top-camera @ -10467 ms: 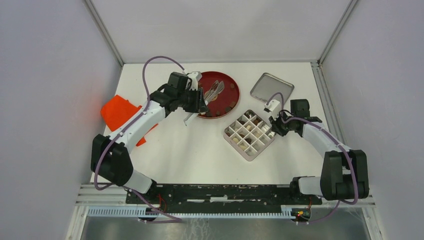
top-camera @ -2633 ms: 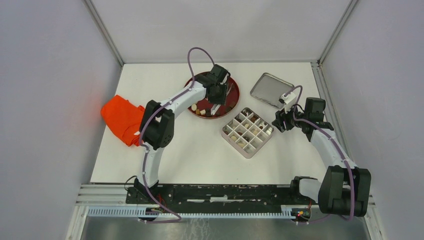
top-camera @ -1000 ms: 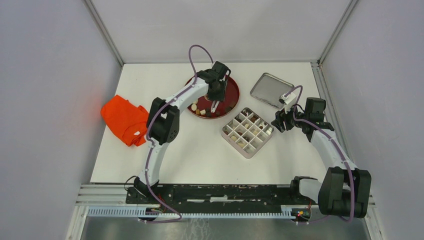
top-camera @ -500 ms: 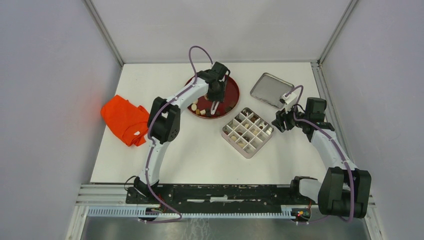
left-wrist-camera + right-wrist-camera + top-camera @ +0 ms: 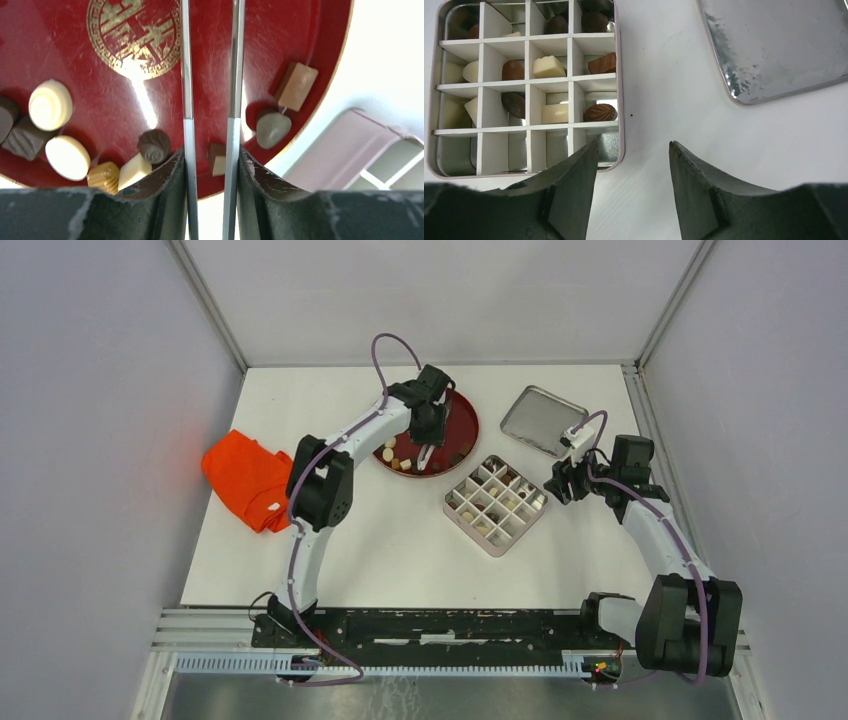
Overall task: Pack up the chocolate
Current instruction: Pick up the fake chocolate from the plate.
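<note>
while the left tool (image 5: 210, 159) pinches tweezers (image 5: 186, 75), the right tool (image 5: 633, 150) stands open.

Bright, even white light from overhead, soft shadows.
Glare streaks the red plate (image 5: 300, 30) beside its gold emblem (image 5: 132, 30) and runs along the tweezers (image 5: 186, 75); the metal lid (image 5: 774, 45) shows mottled sheen. My left fingers (image 5: 150, 200) and right fingers (image 5: 569, 200) loom dark and soft-focused at the lens; the overhead view is sharp.
</note>
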Motion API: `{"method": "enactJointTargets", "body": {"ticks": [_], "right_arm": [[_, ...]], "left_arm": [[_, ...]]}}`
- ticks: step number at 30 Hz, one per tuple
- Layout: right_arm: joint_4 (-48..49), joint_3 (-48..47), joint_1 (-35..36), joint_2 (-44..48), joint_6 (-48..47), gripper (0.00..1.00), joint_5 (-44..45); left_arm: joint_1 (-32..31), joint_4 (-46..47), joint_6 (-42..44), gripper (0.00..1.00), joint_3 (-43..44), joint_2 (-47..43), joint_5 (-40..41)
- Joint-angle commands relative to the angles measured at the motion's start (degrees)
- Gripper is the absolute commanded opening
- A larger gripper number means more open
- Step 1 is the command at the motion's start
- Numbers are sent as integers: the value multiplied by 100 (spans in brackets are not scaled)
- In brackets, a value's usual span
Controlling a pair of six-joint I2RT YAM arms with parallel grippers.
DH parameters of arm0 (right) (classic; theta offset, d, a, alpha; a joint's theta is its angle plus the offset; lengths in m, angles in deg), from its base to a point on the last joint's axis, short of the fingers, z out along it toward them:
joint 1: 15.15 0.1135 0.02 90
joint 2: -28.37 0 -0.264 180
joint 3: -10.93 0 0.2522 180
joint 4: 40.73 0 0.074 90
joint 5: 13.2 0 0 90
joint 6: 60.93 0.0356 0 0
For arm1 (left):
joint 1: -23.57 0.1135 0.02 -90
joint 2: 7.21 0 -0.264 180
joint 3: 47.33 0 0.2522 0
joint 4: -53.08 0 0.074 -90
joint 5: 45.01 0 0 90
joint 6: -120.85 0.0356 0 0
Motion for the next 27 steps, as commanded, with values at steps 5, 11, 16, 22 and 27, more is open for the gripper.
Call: {"method": "enactJointTargets", "body": {"ticks": [5, 11, 16, 22, 27], "right_arm": [[47, -148, -43, 69, -198, 61, -295], [53, -130, -44, 23, -248, 61, -314], [48, -129, -37, -51, -317, 62, -367], [-73, -216, 53, -238, -502, 74, -165], [-49, -302, 508, -467, -583, 74, 532]], "left_arm": [[129, 571, 288, 2, -664, -1372, -542], [281, 665, 405, 2, -1040, -1673, -703], [386, 710, 510, 2, -1263, -1834, -843], [487, 879, 736, 2, -1827, -2187, -1000], [550, 1081, 807, 2, -2367, -2613, -1178]]}}
